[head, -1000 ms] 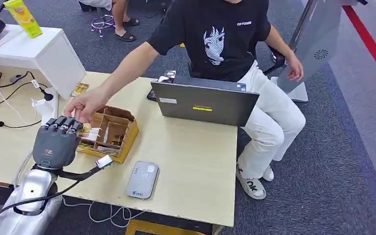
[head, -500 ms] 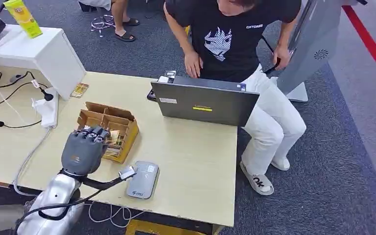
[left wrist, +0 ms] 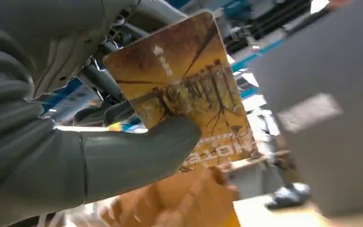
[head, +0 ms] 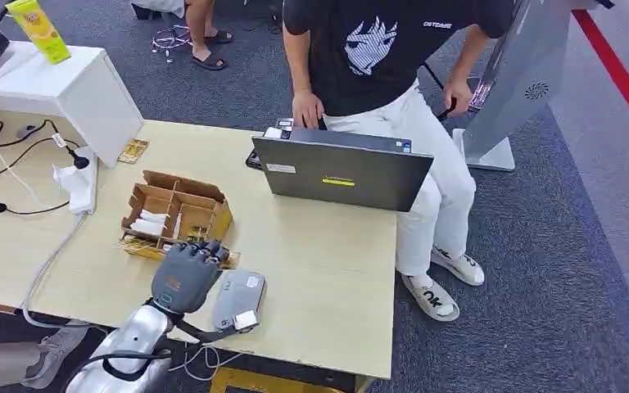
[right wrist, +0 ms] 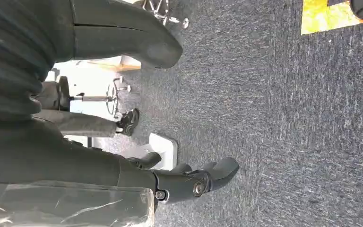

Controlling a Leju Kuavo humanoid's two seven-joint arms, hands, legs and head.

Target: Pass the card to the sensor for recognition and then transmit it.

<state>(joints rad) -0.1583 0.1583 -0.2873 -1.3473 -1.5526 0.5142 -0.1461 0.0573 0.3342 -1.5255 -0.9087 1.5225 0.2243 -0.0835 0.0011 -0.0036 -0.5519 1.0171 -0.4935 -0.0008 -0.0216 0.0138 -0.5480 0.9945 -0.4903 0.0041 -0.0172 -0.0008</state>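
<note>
One worktop [head: 328, 262] carries one open laptop [head: 340, 172] at twelve o'clock, turned toward the person [head: 393, 49] who works it. One divided cardboard box [head: 178, 214], at nine o'clock, stocks cards. One grey sensor [head: 242, 296] lies at six o'clock, flat for reading. The left hand [head: 184, 277] hovers beside it, fingers [left wrist: 137, 151] pinching one card [left wrist: 189, 90]. The right hand [right wrist: 123, 118] hangs released.

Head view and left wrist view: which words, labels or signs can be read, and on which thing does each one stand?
"OK": sole of the person's shoe.
Chest print on the black T-shirt: too small.
Stickers on the laptop: unreadable.
Lettering on the card held by the left hand: blurred.
</note>
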